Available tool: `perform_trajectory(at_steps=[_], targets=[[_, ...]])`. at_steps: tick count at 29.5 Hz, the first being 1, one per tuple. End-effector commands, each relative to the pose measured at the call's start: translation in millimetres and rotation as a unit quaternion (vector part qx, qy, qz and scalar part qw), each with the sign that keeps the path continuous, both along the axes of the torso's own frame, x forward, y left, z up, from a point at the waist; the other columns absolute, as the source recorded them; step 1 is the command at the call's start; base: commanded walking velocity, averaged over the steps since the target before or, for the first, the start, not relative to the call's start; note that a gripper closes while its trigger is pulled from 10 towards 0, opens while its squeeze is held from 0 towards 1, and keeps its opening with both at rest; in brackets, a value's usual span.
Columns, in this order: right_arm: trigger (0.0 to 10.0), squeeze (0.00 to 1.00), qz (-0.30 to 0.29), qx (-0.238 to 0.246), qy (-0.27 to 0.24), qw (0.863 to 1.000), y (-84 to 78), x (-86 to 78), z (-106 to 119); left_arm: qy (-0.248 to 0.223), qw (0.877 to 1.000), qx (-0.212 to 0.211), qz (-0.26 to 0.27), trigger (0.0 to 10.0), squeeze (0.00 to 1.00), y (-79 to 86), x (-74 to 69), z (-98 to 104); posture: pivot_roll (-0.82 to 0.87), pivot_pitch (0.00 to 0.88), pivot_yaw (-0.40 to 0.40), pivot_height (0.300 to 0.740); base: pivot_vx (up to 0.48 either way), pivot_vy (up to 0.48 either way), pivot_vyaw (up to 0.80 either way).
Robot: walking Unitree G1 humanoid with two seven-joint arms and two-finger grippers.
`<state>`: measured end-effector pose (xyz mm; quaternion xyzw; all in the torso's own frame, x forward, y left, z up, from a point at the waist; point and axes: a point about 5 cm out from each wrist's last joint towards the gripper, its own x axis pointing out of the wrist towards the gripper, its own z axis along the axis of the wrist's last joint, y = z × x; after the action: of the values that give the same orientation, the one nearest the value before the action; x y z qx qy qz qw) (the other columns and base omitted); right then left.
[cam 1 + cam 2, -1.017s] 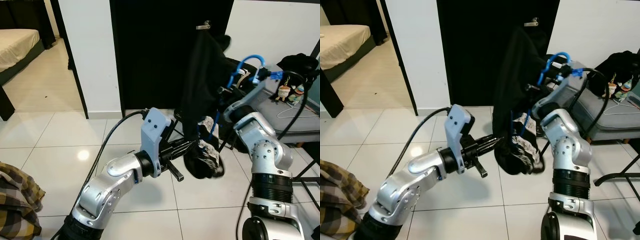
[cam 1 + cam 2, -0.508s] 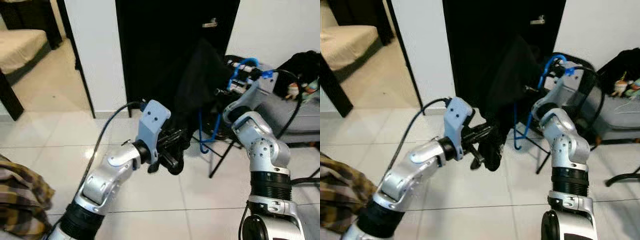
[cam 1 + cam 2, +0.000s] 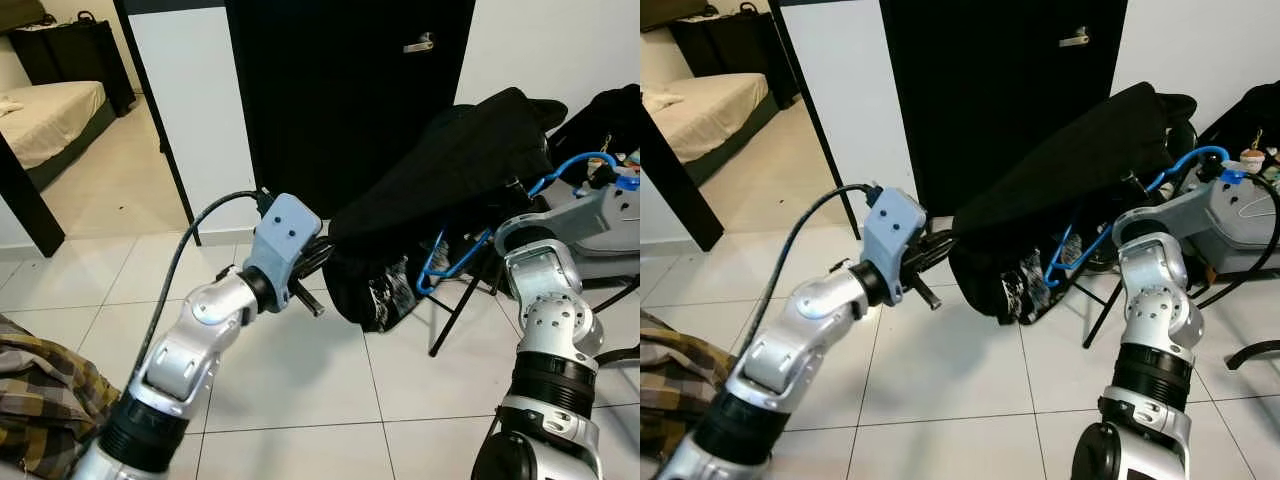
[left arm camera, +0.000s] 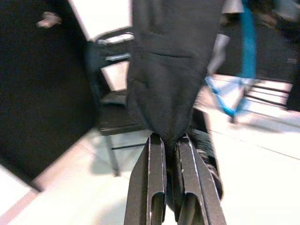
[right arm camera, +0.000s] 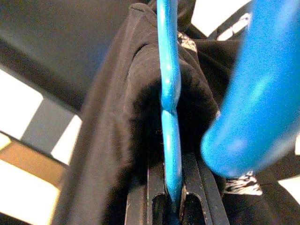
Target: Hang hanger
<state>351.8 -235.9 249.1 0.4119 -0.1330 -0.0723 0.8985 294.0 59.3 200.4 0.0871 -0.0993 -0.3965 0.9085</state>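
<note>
Room: tiled floor [image 3: 300,370], black door [image 3: 340,90] ahead.
Left gripper [image 4: 169,140]: my fingers pinch the black garment [image 3: 440,170].
Right gripper [image 5: 171,197]: clamped on the blue hanger [image 3: 450,265].
Progress: garment stretched between us; hanging remains.

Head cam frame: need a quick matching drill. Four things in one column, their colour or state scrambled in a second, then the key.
Things:
1. hanger
2. garment
3. door
4. plaid cloth

Colour or state:
A. heaped on the floor tiles
B. shut, silver handle up top
C. blue, pinched in the right gripper
D. black, stretched between both grippers, one end clamped by the left gripper

Pairs: 1-C, 2-D, 3-B, 4-A
</note>
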Motion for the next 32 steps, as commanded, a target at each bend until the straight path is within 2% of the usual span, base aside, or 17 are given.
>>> perform_trajectory(at_steps=[1, 5, 6, 9, 16, 18, 19, 20, 21, 24, 25, 26, 27, 29, 30, 31, 32], targets=[[10.0, 0.0, -0.044, 0.029, -0.055, 0.997, -16.8, -5.7, 19, 0.005, 1.0, 0.007, -0.014, 10.0, 0.0, -8.5, -5.3, -7, -0.01, 0.0, 0.031, 0.74, 0.0, 0.0, -0.8], [10.0, 0.0, -0.042, 0.062, -0.068, 0.995, -16.6, -4.2, 22, 0.007, 1.0, 0.006, -0.026, 10.0, 0.0, -16.5, -8.8, -10, -0.02, 0.0, 0.033, 0.74, 0.0, 0.0, -0.8], [10.0, 0.0, -0.042, 0.087, -0.073, 0.993, -17.2, -3.5, 23, 0.005, 0.999, 0.007, -0.031, 10.0, 0.0, -20.0, -9.6, -11, -0.02, 0.0, 0.038, 0.74, 0.0, 0.0, 0.0], [10.0, 0.0, -0.051, 0.109, -0.083, 0.989, -19.2, -3.5, 24, 0.002, 0.999, 0.006, -0.037, 10.0, 0.0, -24.1, -9.8, -11, -0.02, 0.0, 0.043, 0.74, 0.0, 0.0, 0.0], [10.0, 0.0, -0.062, 0.122, -0.092, 0.986, -21.2, -4.4, 26, -0.004, 0.999, 0.003, -0.04, 10.0, 0.0, -27.2, -9.0, -10, -0.02, 0.0, 0.046, 0.74, 0.0, 0.0, 0.0], [10.0, 0.0, -0.081, 0.087, -0.084, 0.989, -19.5, -3.0, 28, -0.005, 0.999, -0.016, -0.048, 10.0, 0.0, -33.6, -8.7, -4, -0.02, 0.0, 0.049, 0.74, 0.0, 0.0, 0.0], [10.0, 0.0, -0.081, 0.087, -0.084, 0.989, -19.5, -3.0, 28, -0.005, 0.999, -0.016, -0.048, 10.0, 0.0, -33.6, -8.7, -4, -0.02, 0.0, 0.049, 0.74, 0.0, 0.0, 0.0], [10.0, 0.0, -0.087, 0.059, -0.069, 0.992, -15.0, -0.6, 28, -0.007, 0.998, -0.026, -0.053, 10.0, 0.0, -37.8, -9.0, 0, -0.02, 0.0, 0.049, 0.74, 0.0, 0.0, 0.0], [10.0, 0.0, -0.087, 0.059, -0.069, 0.992, -15.0, -0.6, 28, -0.007, 0.998, -0.026, -0.053, 10.0, 0.0, -37.8, -9.0, 0, -0.02, 0.0, 0.049, 0.74, 0.0, 0.0, 0.0], [10.0, 0.0, -0.08, -0.01, -0.016, 0.997, 6.0, 8.1, 21, -0.011, 0.997, -0.047, -0.063, 10.0, 0.0, -46.7, -9.4, 8, -0.02, 0.0, 0.048, 0.74, 0.0, 0.0, 0.0], [10.0, 0.0, -0.08, -0.01, -0.016, 0.997, 6.0, 8.1, 21, -0.011, 0.997, -0.047, -0.063, 10.0, 0.0, -46.7, -9.4, 8, -0.02, 0.0, 0.048, 0.74, 0.0, 0.0, 0.0], [10.0, 0.0, -0.065, -0.053, 0.016, 0.996, 22.0, 12.6, 14, -0.014, 0.996, -0.056, -0.066, 10.0, 0.0, -50.3, -8.7, 12, -0.02, 0.0, 0.046, 0.74, 0.0, 0.0, 0.0], [10.0, 0.0, -0.065, -0.053, 0.016, 0.996, 22.0, 12.6, 14, -0.014, 0.996, -0.056, -0.066, 10.0, 0.0, -50.3, -8.7, 12, -0.02, 0.0, 0.046, 0.74, 0.0, 0.0, 0.0], [10.0, 0.0, -0.025, -0.113, 0.06, 0.991, 54.8, 16.2, -1, -0.022, 0.995, -0.073, -0.066, 10.0, 0.0, -55.0, -5.7, 22, -0.02, 0.0, 0.043, 0.74, 0.0, 0.0, 0.0], [10.0, 0.0, -0.025, -0.113, 0.06, 0.991, 54.8, 16.2, -1, -0.022, 0.995, -0.073, -0.066, 10.0, 0.0, -55.0, -5.7, 22, -0.02, 0.0, 0.043, 0.74, 0.0, 0.0, 0.0], [10.0, 0.0, -0.012, -0.129, 0.069, 0.989, 67.6, 15.3, -7, -0.026, 0.994, -0.083, -0.064, 10.0, 0.0, -55.9, -3.6, 26, -0.02, 0.0, 0.04, 0.74, 0.0, 0.0, 0.0], [10.0, 0.0, -0.012, -0.129, 0.069, 0.989, 67.6, 15.3, -7, -0.026, 0.994, -0.083, -0.064, 10.0, 0.0, -55.9, -3.6, 26, -0.02, 0.0, 0.04, 0.74, 0.0, 0.0, 0.0]])
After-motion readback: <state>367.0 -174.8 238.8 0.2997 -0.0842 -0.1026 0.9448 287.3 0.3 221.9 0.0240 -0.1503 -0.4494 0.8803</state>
